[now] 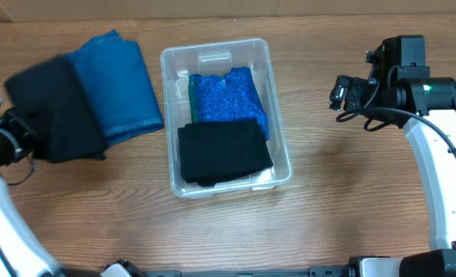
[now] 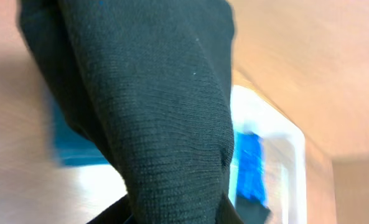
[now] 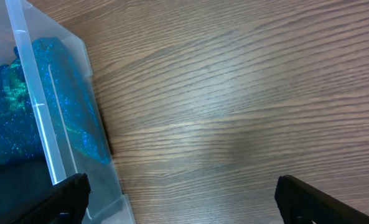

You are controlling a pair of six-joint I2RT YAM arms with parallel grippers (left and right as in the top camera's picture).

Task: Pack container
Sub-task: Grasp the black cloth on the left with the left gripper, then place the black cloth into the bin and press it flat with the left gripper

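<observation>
Wood-grain table (image 1: 351, 192) carries the container (image 1: 166, 115) midway between its left and right edges. Inside lie a sparkly blue cloth (image 1: 228, 96) toward the far edge and a folded black cloth (image 1: 224, 150) toward the near edge, overlapping it. By the left edge a black knit cloth (image 1: 54, 108) hangs in the air, partly hiding a plain blue cloth (image 1: 120, 81). The left gripper (image 1: 16, 135) grips the black knit cloth, which fills much of its wrist view. The right gripper (image 3: 181, 185) hangs spread wide over bare wood toward the right edge, apart from the container.
</observation>
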